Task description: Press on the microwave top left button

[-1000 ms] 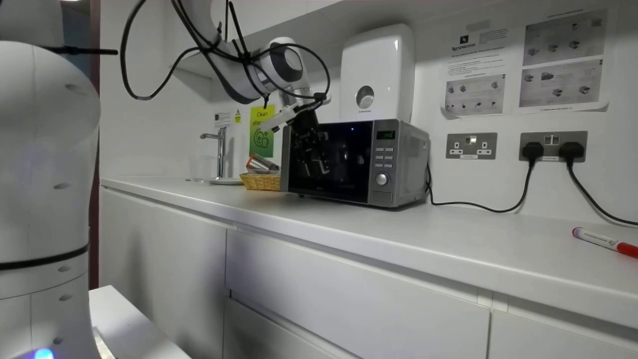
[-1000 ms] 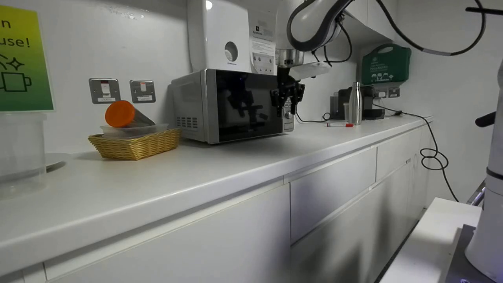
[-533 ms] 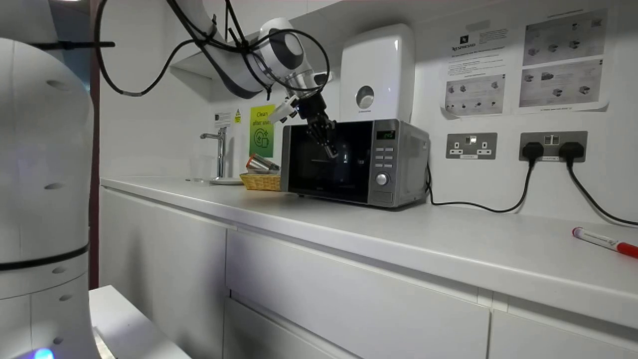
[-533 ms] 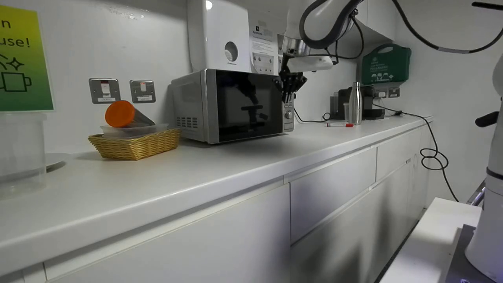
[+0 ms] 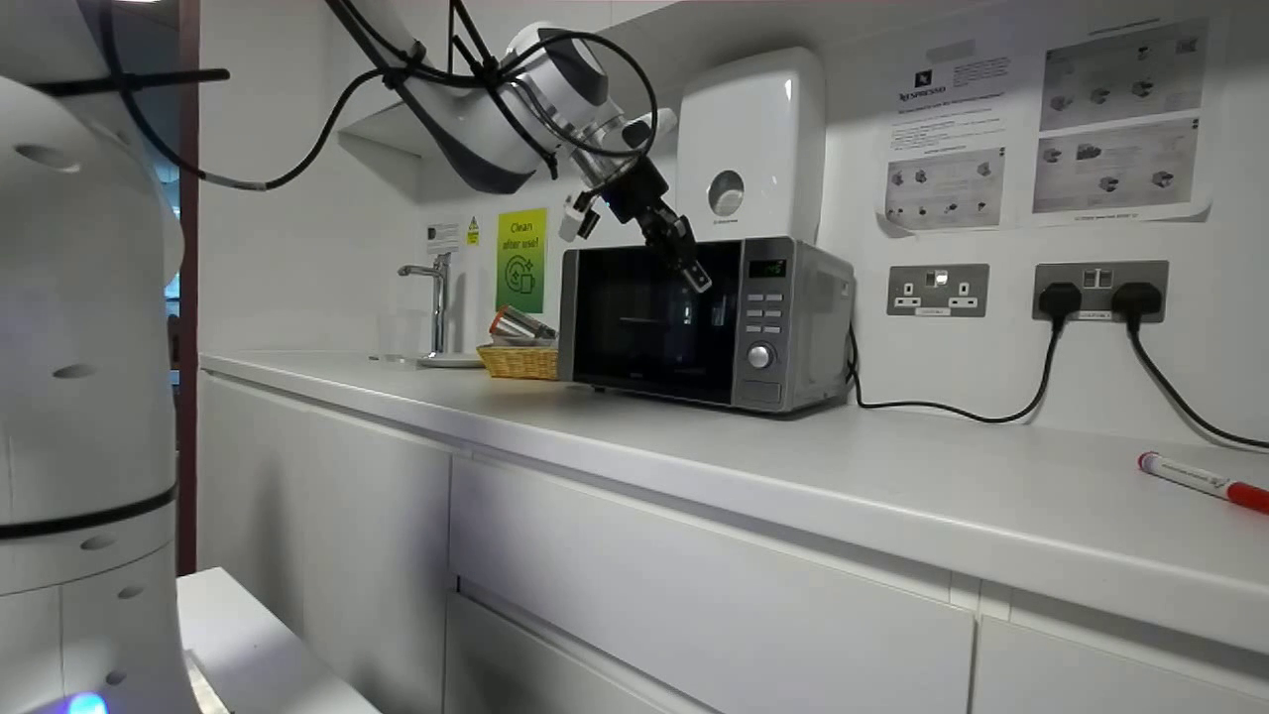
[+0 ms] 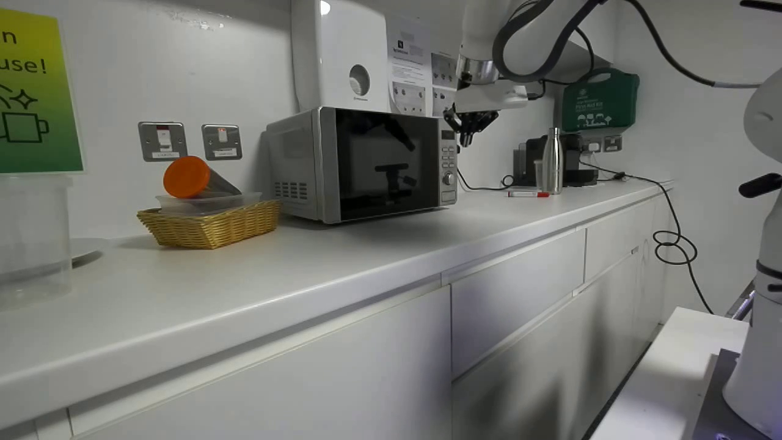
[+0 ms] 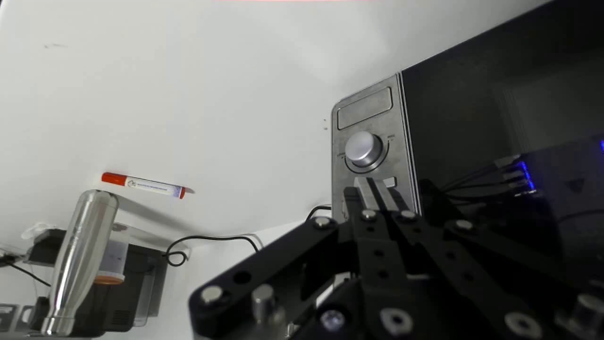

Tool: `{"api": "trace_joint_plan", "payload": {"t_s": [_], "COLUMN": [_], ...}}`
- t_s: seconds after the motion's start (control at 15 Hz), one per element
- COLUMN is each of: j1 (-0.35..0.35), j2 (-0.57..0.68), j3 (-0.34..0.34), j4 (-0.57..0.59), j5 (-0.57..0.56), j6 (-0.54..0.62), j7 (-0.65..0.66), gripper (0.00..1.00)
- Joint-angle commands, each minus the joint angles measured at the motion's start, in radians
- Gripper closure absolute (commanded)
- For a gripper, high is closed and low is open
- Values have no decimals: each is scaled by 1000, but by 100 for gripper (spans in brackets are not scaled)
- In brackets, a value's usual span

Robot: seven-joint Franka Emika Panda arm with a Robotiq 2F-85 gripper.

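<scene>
The microwave (image 5: 634,342), silver-grey with a black glass door, stands on the counter in both exterior views. Its top left button (image 5: 755,297) sits below the green display (image 5: 767,268) on the control strip. My gripper (image 5: 700,282) hangs tilted in front of the door beside this strip, its fingertips apart from the buttons in an exterior view. Both fingers meet with nothing between them. Seen from the wrist, upside down, the gripper (image 7: 373,182) points at the strip just past the round knob (image 7: 363,148). One lower button (image 7: 390,182) peeks out there; the top left button is hidden behind the fingers.
A white dispenser (image 5: 750,139) hangs on the wall above the microwave. Beside the microwave sits a wicker basket (image 6: 211,226) with containers. Along the counter are a red-capped marker (image 7: 144,184), a steel bottle (image 7: 80,255) and a black coffee machine (image 6: 537,162).
The fingers have come together from apart. The hand has risen from low in front of the door and shifted towards the control strip, tilting more. The microwave has not moved.
</scene>
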Motion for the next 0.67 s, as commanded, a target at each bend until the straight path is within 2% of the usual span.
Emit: {"api": "trace_joint_plan", "payload": {"t_s": [0.0,0.27,0.6], "j1": [11,-5,-23], "j2": [-6,7,32], "j3": [-17,-10,-31], "j4": [-30,-36,-20], "j5": [11,6,7], "j6": [98,211,247], "j7": [104,150,163], "gripper": [100,100,100]}}
